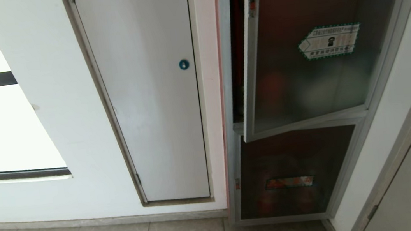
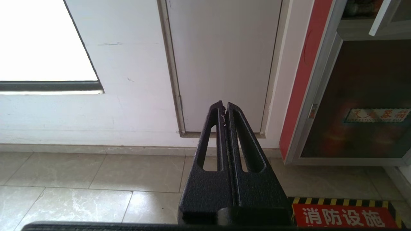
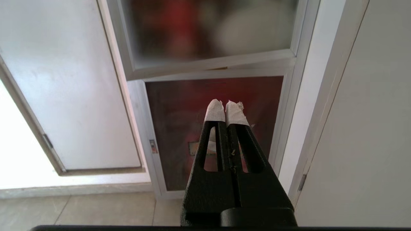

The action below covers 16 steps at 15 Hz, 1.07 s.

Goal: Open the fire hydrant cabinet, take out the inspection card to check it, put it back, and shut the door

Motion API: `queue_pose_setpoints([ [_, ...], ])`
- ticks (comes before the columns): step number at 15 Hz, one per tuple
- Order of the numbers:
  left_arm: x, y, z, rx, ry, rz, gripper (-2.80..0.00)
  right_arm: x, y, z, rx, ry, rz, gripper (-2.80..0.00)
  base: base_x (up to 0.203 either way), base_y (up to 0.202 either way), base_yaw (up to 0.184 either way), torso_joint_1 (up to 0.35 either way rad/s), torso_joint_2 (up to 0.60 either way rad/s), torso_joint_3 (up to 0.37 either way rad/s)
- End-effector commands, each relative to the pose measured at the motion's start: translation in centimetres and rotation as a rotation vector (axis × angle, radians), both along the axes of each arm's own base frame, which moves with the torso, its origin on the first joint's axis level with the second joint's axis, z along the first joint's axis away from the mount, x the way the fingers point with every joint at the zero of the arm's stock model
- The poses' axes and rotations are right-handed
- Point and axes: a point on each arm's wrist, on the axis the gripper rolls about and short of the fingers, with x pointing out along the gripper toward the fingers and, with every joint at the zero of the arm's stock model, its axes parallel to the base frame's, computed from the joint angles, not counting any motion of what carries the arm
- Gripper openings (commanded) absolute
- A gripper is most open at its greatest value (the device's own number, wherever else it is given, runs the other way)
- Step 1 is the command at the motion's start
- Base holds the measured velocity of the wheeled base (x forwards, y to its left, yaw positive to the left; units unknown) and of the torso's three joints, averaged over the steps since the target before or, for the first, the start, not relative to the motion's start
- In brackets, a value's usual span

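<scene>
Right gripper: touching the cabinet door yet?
Apart. In the right wrist view the right gripper, shut, hangs short of the door, with the lower panel showing behind its taped tips.

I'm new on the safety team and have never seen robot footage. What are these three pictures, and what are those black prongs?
One picture comes from a camera on the robot's head, the other two from cameras on its wrists. The head view looks down at a wall holding the fire hydrant cabinet; its glass door, with a green-bordered sticker, stands slightly ajar. Beside it is a plain white door; below it, a smaller dark glass panel. The black prongs are the robot's grippers, seen from behind: the left gripper faces the white door, the right gripper, with white-wrapped tips, faces the lower panel. Both are shut and hold nothing. No inspection card is visible.
</scene>
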Motion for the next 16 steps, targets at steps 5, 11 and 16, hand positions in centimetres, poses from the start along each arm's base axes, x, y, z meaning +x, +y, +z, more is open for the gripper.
queue_pose_setpoints([
  [5,0.1,0.0,-0.3,0.0,0.012,0.0,-2.8,0.9,0.2,-2.5,-0.036,0.088,0.08,-2.8,0.0,0.0,0.0,0.0,0.0,0.0],
  [11,0.1,0.0,-0.3,0.0,0.012,0.0,-2.8,0.9,0.2,-2.9,-0.046,0.126,0.1,-2.8,0.0,0.0,0.0,0.0,0.0,0.0],
  [16,0.1,0.0,-0.3,-0.001,0.012,0.0,-2.8,0.9,0.2,-2.8,-0.034,0.123,0.102,-2.8,0.0,0.0,0.0,0.0,0.0,0.0],
])
